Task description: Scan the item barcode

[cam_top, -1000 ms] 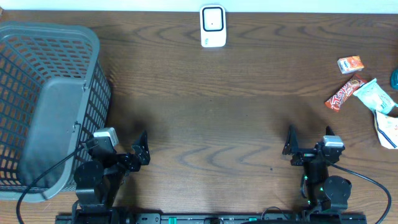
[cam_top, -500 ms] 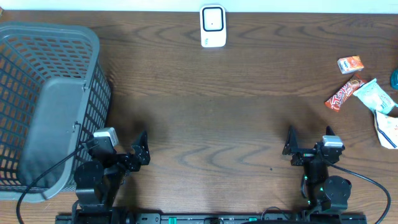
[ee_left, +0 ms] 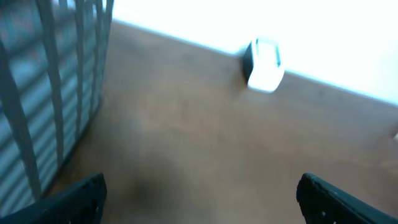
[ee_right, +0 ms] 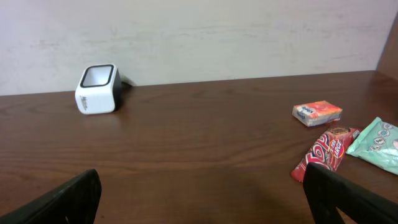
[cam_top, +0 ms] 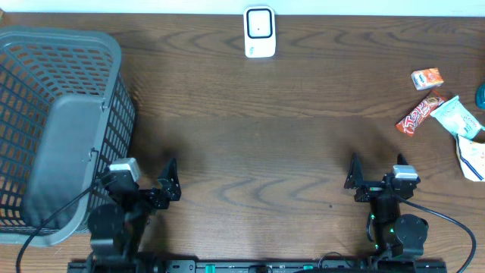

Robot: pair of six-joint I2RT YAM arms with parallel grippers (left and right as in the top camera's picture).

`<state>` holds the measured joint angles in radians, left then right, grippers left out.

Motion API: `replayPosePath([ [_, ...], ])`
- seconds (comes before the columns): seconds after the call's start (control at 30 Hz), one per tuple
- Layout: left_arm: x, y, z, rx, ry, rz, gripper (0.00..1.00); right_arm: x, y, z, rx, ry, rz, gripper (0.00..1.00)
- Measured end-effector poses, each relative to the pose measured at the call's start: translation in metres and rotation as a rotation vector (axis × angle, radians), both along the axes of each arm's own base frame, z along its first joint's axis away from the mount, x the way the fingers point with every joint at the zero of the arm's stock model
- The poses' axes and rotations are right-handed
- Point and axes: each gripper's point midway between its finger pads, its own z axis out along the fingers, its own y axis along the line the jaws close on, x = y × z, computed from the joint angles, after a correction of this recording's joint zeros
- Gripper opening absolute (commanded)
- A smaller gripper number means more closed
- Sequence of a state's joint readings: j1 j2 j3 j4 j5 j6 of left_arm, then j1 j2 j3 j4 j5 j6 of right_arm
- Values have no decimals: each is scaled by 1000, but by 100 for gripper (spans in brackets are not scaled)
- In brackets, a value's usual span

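Observation:
The white barcode scanner (cam_top: 259, 32) stands at the table's far edge, also seen in the left wrist view (ee_left: 264, 64) and the right wrist view (ee_right: 97, 88). Snack items lie at the far right: a small orange box (cam_top: 427, 78) (ee_right: 317, 113), a red candy bar (cam_top: 420, 112) (ee_right: 324, 154) and a mint-green packet (cam_top: 459, 115) (ee_right: 379, 144). My left gripper (cam_top: 171, 180) (ee_left: 199, 193) is open and empty near the front left. My right gripper (cam_top: 353, 174) (ee_right: 200, 186) is open and empty near the front right, well short of the items.
A large grey mesh basket (cam_top: 45, 121) (ee_left: 56, 93) fills the left side, right beside the left arm. A white and blue wrapper (cam_top: 473, 159) lies at the right edge. Bare dark wood stretches between the grippers and the scanner.
The left arm has started to move, and its wrist view is blurred. The right arm and the items have not moved.

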<state>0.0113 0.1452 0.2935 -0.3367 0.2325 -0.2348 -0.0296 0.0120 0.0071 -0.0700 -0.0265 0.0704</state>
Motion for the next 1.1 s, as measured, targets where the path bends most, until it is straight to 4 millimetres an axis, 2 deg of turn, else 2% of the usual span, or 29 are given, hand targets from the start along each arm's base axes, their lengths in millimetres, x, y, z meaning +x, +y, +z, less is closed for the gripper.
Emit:
replayPosePath([
  [0.2, 6, 8, 35, 10, -276, 47, 98, 0, 0, 0, 0, -1, 0, 99],
  [0.3, 11, 13, 39, 11, -352, 78, 98, 0, 0, 0, 0, 0, 0, 99],
  [0.37, 15, 18, 31, 13, -368, 106, 98, 0, 0, 0, 0, 0, 0, 99],
  [0.47, 20, 25, 2, 30, -307, 143, 98, 0, 0, 0, 0, 0, 0, 99],
  [0.6, 20, 29, -9, 110, -267, 156, 98, 0, 0, 0, 0, 0, 0, 99],
  [0.67, 19, 30, -29, 149, -190, 153, 98, 0, 0, 0, 0, 0, 0, 99],
  [1.1, 18, 28, -30, 225, -182, 127, 98, 0, 0, 0, 0, 0, 0, 99],
])
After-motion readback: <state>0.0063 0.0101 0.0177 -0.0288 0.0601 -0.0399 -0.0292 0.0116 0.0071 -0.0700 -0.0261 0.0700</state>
